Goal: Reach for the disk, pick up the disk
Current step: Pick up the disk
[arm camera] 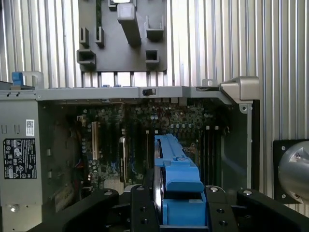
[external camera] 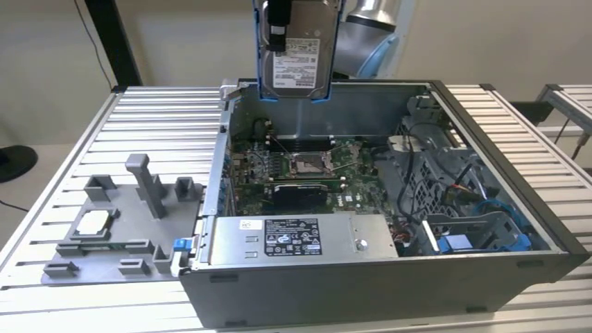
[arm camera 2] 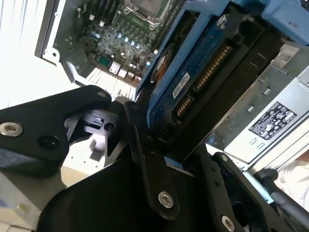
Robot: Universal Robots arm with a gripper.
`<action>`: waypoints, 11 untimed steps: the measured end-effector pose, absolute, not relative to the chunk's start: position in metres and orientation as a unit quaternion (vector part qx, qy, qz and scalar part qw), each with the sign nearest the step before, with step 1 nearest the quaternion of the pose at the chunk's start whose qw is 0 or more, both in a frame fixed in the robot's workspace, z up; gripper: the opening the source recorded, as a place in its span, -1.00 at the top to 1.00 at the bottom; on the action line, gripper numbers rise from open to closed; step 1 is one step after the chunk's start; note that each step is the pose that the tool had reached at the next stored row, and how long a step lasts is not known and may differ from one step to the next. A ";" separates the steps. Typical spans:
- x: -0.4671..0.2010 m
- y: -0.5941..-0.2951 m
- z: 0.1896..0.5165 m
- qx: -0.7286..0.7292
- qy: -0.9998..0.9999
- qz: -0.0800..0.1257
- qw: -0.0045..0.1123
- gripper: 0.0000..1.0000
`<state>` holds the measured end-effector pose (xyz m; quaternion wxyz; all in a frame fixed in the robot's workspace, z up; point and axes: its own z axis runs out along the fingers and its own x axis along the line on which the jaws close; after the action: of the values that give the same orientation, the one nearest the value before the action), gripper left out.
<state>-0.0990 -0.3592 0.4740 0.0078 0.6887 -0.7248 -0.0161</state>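
1. Exterior view: the black gripper (external camera: 276, 28) pinches the disk (external camera: 298, 61), a flat silver-grey metal hard drive with a white label and blue plastic side rails. The disk hangs upright in the air, above the rear wall of the open grey metal computer case (external camera: 481, 125). Inside the case lie the green motherboard (external camera: 306, 166) and a silver power supply box (external camera: 291, 239) with a black-and-white label. On the ribbed metal table (external camera: 157, 118), towards the exterior view's left, a grey plastic fixture (external camera: 111, 222) carries a small white-silver square chip (external camera: 93, 223).
2. Second wrist view: the gripper's black fingers (arm camera 2: 137, 140) are pressed against the disk (arm camera 2: 193, 82), whose connector edge and blue rail show. The motherboard (arm camera 2: 130, 29) and the power supply box (arm camera 2: 270, 121) lie beyond it.
3. First wrist view: the disk's blue rail (arm camera: 176, 179) stands between the black fingers (arm camera: 142, 205), over the open case (arm camera: 135, 93). The fixture (arm camera: 120, 48) lies beyond the case wall on the table (arm camera: 217, 38).
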 end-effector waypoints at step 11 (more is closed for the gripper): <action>-0.078 -0.359 0.474 0.689 -0.725 -0.016 0.008 1.00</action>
<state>-0.0780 -0.3592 0.4740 0.0078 0.6887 -0.7249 -0.0161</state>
